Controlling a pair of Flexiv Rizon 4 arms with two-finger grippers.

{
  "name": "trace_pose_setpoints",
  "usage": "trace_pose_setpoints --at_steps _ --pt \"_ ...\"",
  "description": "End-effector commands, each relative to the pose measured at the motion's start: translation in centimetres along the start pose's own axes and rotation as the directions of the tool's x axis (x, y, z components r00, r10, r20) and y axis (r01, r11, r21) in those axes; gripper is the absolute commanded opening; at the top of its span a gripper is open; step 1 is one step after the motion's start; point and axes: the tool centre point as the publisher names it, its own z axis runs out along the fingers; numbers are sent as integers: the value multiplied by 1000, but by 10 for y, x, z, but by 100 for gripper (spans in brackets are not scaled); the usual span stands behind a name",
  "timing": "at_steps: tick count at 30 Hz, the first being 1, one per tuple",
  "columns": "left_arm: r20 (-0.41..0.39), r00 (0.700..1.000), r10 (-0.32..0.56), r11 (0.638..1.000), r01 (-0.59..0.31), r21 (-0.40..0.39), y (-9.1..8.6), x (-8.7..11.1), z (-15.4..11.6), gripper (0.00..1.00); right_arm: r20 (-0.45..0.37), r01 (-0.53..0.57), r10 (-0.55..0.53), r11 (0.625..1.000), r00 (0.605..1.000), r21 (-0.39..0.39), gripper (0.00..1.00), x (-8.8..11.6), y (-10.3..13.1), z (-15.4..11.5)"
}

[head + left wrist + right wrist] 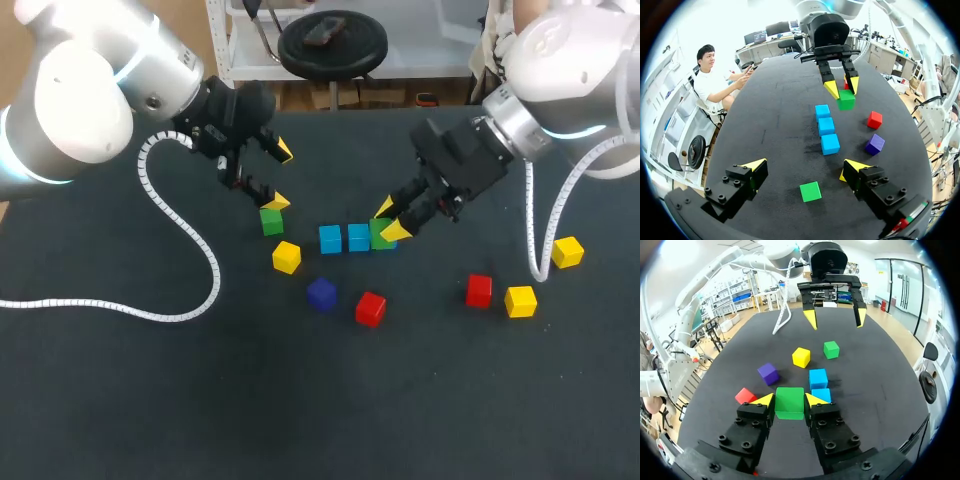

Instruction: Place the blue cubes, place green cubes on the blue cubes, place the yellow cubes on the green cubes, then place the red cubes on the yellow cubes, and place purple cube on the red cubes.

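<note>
**Operator:** From the head camera, where did my right pincer stand?

**Observer:** Your right pincer point(390, 220) was clamped on a green cube point(378, 234) at the right end of the row of blue cubes point(344, 239). A sliver of blue showed under it, though I could not tell whether the two touched. Your left pincer point(280, 176) hung spread wide above the second green cube point(271, 221), gripping nothing. A yellow cube point(286, 257) lay just beside that cube. A purple cube point(321, 294) and a red cube point(370, 308) lay in front of the row. Another red cube point(479, 290) and two more yellow cubes point(520, 300) sat well apart, toward your right arm.

**Operator:** And the left wrist camera?

**Observer:** There the second green cube point(810, 191) lay between your left pincer's point(805, 167) open fingers, and neither touched it. Ahead ran all three blue cubes point(826, 126) in a line, which the head camera half hid. Beyond them was the right pincer point(841, 89) with its green cube point(846, 99).

**Operator:** The right wrist camera?

**Observer:** It showed both yellow tips of your right pincer point(789, 401) pressed on the green cube's point(789, 405) sides. Two blue cubes point(818, 378) lay just beside it and the third was hidden. The yellow cube point(801, 357) and second green cube point(831, 349) lay beyond, near the left pincer point(835, 318).
</note>
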Motion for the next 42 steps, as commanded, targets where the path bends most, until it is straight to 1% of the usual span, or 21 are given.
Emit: trace_pose_setpoints --at_steps 1,14,26,42 --pt "2 1000 3 1000 -3 4 2 1 0 100 11 1 -1 1000 1000 -5 0 2 -6 2" --pt "2 1000 3 1000 -3 4 2 1 0 100 9 16 -15 1000 1000 -10 0 1 -13 4" --pt "2 1000 3 1000 -3 4 2 1 0 100 2 5 -5 1000 1000 -10 0 8 -16 6" --pt "2 1000 3 1000 -3 4 2 1 0 100 23 21 -21 1000 1000 0 0 4 -25 7"
